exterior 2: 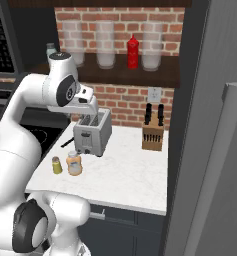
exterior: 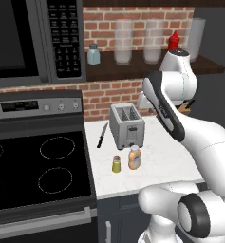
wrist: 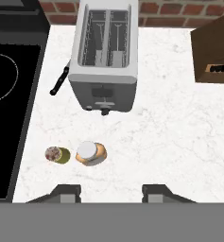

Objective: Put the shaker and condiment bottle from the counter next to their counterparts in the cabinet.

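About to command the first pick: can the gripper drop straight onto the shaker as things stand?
Probably yes: the shaker stands upright on the counter, open above; the condiment bottle beside it crowds one side.

White arm (exterior 2: 20, 130) bent high, hand pointing straight down, gripper (wrist: 111, 191) with empty jaws wide open.

no text or label is clear enough to read.
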